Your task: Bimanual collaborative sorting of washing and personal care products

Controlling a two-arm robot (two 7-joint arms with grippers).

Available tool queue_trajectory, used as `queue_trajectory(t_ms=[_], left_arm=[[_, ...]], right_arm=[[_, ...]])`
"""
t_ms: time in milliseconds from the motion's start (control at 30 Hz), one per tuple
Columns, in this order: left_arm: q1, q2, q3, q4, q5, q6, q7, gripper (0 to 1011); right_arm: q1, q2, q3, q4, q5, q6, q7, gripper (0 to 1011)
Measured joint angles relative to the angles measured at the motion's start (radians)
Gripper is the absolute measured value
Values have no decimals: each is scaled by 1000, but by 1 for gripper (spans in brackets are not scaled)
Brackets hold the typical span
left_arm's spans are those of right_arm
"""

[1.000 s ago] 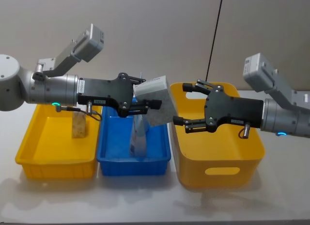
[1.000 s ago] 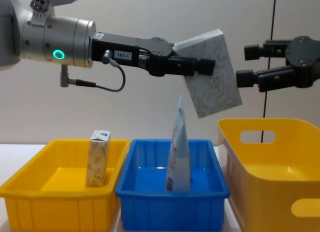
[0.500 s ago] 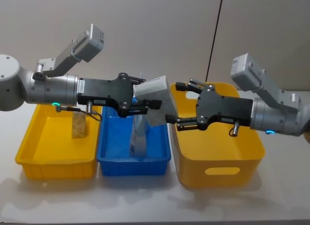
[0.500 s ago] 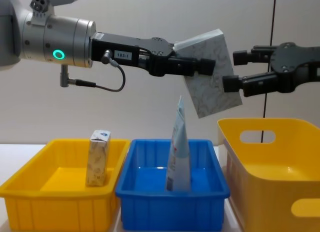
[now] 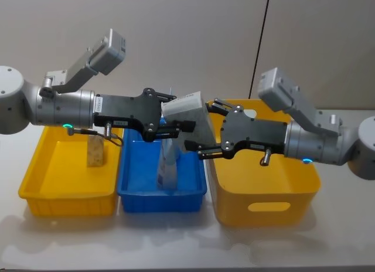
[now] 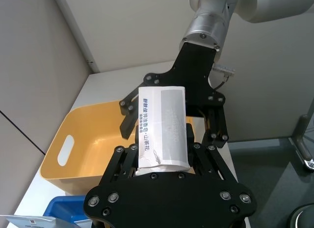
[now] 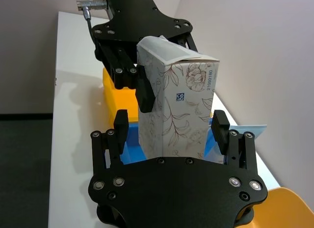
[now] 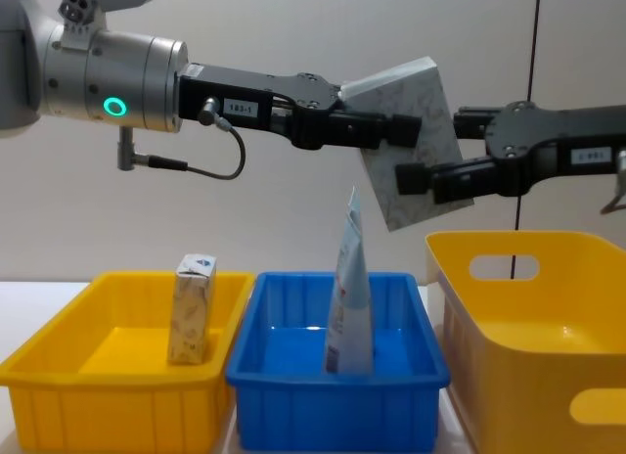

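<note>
A flat grey-white marbled box [image 5: 188, 111] [image 8: 416, 141] hangs tilted in the air above the blue bin, with my left gripper [image 5: 179, 112] [image 8: 391, 131] shut on one end of it. My right gripper [image 5: 205, 125] [image 8: 435, 146] stands open with a finger on either side of the box's other end; in the right wrist view both fingers [image 7: 121, 122] stand apart from the box [image 7: 174, 110]. A beige speckled carton [image 5: 95, 150] [image 8: 192, 309] stands upright in the left yellow bin. A white squeeze tube [image 5: 167, 166] [image 8: 349, 297] with red-blue print leans upright in the blue bin.
Three bins stand side by side on the white table: a shallow yellow bin [image 5: 67, 197] at the left, a blue bin [image 5: 161, 199] in the middle, and a taller yellow bin [image 5: 263, 207] with handle cut-outs at the right. A grey wall is close behind.
My right gripper has moved left from over the tall yellow bin until its open fingers straddle the box. The left arm and the box have stayed still.
</note>
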Motion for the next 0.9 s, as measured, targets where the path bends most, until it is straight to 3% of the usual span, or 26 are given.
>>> queue_trajectory(t_ms=[233, 900], left_arm=[[0, 0, 0, 0, 0, 0, 0, 390], [0, 1, 0, 0, 0, 0, 0, 390]], right_arm=[[11, -17, -17, 16, -8, 10, -15, 992], [21, -32, -34, 32, -16, 21, -28, 472]])
